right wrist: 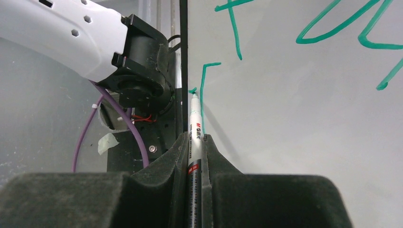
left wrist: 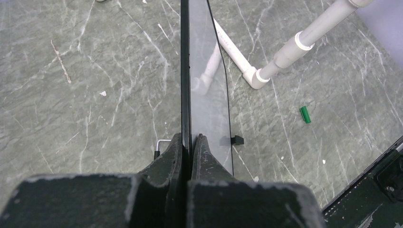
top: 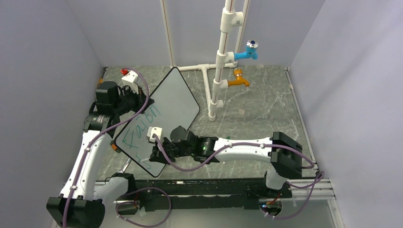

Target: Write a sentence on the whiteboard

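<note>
Evidently the second line of the sentence (top: pixel 141 127) is being begun: one green word is finished on the whiteboard (top: pixel 166 102), and below it only a short hooked stroke is seen. The whiteboard is held over the left half of the table (top: pixel 266 109), nearer the left edge than the right, and is propped at a tilt. Whether its lower corner rests on the table cannot be told. Its long axis is laid diagonally, from the near-left toward the far middle, and its written face is turned up and toward the right arm.

The left pincer (left wrist: pixel 190 138) is clenched on the board's thin black rim, along the far-left long edge. The right pincer (right wrist: pixel 195 138) is clamped around a marker (right wrist: pixel 195 116). The marker's white barrel is pointed at the board, with its tip at the hooked stroke, close to the rim at the board's near end.

For the next move, it is judged that the tip must be pressed lightly and drawn across to complete the letter. Meanwhile the board must be gripped firmly so that it is not pushed away.
</note>
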`<control>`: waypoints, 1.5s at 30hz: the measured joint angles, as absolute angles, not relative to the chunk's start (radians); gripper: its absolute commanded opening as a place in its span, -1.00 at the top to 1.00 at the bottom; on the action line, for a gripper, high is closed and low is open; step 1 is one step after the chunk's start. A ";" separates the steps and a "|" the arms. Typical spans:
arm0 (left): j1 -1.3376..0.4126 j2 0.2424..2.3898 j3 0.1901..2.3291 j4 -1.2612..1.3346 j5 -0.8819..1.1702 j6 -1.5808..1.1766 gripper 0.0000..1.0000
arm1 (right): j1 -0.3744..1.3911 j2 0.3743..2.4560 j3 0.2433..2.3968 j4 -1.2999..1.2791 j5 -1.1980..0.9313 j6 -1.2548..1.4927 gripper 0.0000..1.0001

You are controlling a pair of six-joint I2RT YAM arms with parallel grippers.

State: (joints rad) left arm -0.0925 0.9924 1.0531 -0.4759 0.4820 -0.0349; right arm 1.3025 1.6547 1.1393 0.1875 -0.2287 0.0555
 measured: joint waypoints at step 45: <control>-0.093 0.992 1.053 -0.476 0.481 -0.038 1.00 | 1.231 1.481 1.041 0.168 -0.164 0.044 1.00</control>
State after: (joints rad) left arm -0.0933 0.9924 1.0531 -0.4759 0.4812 -0.0380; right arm 1.2312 1.4807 1.0412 0.1684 -0.1638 0.0437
